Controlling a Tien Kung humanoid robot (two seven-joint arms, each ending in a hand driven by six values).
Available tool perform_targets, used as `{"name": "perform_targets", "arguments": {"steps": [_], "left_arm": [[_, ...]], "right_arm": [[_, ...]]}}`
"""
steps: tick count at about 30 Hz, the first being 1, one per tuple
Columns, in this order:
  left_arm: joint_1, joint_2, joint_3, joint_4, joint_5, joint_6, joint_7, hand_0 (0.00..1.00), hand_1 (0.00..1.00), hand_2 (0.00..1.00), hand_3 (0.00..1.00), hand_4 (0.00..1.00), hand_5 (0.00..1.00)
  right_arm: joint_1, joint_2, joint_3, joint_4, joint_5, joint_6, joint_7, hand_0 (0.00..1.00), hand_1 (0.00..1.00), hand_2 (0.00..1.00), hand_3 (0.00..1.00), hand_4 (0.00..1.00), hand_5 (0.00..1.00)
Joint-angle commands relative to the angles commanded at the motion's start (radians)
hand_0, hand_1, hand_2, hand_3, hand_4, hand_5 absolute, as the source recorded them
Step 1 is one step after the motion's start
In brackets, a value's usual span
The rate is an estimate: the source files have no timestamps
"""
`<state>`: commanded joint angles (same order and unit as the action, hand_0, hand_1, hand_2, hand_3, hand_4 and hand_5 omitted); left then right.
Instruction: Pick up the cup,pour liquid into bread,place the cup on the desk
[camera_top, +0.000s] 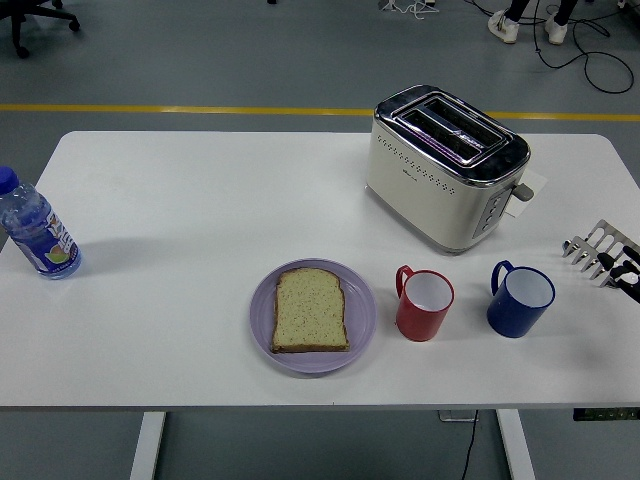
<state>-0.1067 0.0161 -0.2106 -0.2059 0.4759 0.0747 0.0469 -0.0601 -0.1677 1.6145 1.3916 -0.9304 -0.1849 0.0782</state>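
Observation:
A slice of bread (310, 311) lies flat on a lilac plate (262, 316) near the table's front middle. A red cup (425, 304) stands upright just right of the plate, handle to the upper left. A blue cup (521, 299) stands upright further right, handle to the upper left. My right hand (603, 256) comes in at the right edge, fingers spread and holding nothing, a short way right of the blue cup and apart from it. My left arm does not show.
A cream and chrome toaster (445, 167) stands behind the cups at the back right. A plastic water bottle (36, 227) with a blue cap stands at the table's left edge. A person's feet show on the floor at the top right.

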Motion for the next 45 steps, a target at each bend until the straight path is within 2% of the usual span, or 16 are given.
{"name": "perform_targets", "arguments": {"steps": [8, 11, 12, 20, 31, 45], "left_arm": [[-0.001, 0.002, 0.001, 0.001, 0.000, 0.000, 0.000, 0.639, 0.649, 0.664, 0.563, 0.336, 0.845], [-0.001, 0.002, 0.001, 0.000, 0.001, 0.000, 0.000, 0.639, 0.649, 0.664, 0.563, 0.336, 0.845], [-0.002, 0.003, 0.001, 0.000, 0.002, 0.000, 0.000, 0.640, 0.649, 0.663, 0.564, 0.334, 0.845], [-0.006, 0.004, 0.001, -0.001, 0.004, 0.000, 0.000, 0.640, 0.649, 0.665, 0.564, 0.334, 0.846], [-0.008, 0.006, 0.002, -0.001, 0.004, -0.001, 0.001, 0.641, 0.650, 0.665, 0.566, 0.328, 0.847], [-0.004, 0.006, 0.009, 0.000, -0.002, -0.002, 0.002, 0.641, 0.652, 0.666, 0.568, 0.327, 0.847]], "right_arm": [[-0.046, -0.024, -0.035, 0.035, 0.013, -0.018, 0.020, 0.926, 0.831, 0.930, 0.989, 0.998, 0.179], [-0.064, -0.031, -0.054, 0.050, 0.024, -0.041, 0.039, 0.926, 0.831, 0.930, 0.989, 0.998, 0.179], [-0.072, -0.034, -0.064, 0.056, 0.032, -0.052, 0.047, 0.924, 0.831, 0.932, 0.986, 0.998, 0.230], [-0.121, -0.055, -0.129, 0.076, 0.028, -0.089, 0.070, 0.925, 0.835, 0.934, 0.989, 0.998, 0.228], [-0.152, -0.060, -0.193, 0.101, -0.023, -0.112, 0.078, 0.924, 0.839, 0.943, 0.998, 0.998, 0.208], [-0.143, -0.044, -0.240, 0.086, -0.039, -0.122, 0.082, 0.926, 0.840, 0.943, 0.998, 0.998, 0.218]]}}
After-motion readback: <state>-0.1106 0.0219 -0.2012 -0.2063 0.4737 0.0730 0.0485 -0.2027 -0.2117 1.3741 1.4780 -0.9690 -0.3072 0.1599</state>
